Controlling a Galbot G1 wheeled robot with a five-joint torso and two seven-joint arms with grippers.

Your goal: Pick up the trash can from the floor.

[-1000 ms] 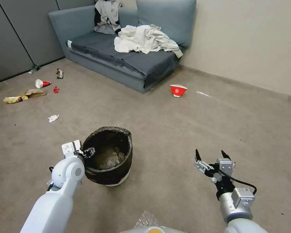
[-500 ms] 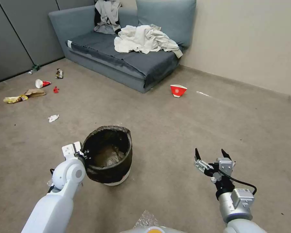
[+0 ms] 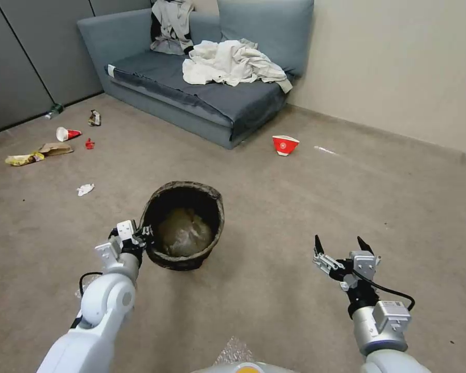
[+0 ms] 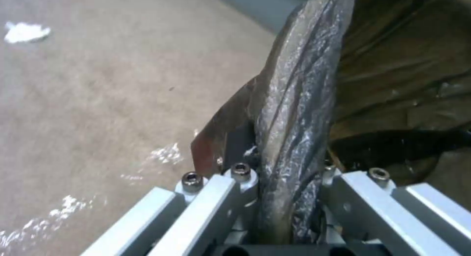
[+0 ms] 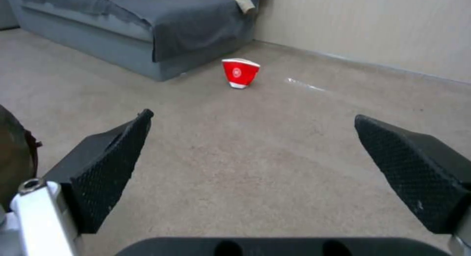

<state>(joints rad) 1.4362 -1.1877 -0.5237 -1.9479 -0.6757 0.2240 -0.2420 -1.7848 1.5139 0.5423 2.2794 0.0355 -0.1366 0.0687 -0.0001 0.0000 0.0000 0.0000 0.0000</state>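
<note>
The trash can (image 3: pixel 184 226) is being lifted by its rim at the middle of the floor (image 3: pixel 274 207), tipped so its mouth faces the camera, with bare carpet open on every side of it. Whether its base touches the carpet cannot be told, since the base is hidden under the body. The left gripper (image 3: pixel 142 239) is at the can's near-left rim; in the left wrist view the rim and its wrinkled liner (image 4: pixel 299 101) run between the two closed-in fingers (image 4: pixel 230 189), so it is clamped on the rim, one finger outside and one inside.

The right gripper (image 3: pixel 343 247) hovers over bare carpet well to the right of the can, its two black fingertips (image 5: pixel 115 156) spread wide and holding nothing.

Beyond the can, one grey sofa (image 3: pixel 191 88) stands along the far wall, carrying a pile of pale clothes (image 3: pixel 233 62). One red-and-white paper bowl (image 3: pixel 285 145) lies on the carpet to the far right of the can, just off the sofa's corner. To the far left of the can about six scraps of litter (image 3: pixel 62 140) are scattered, among them a red-and-white paper cup, a yellow snack wrapper and a white tissue. The sofa's top is cut off by the frame edge, and the can's inside shows only crumpled liner.
</note>
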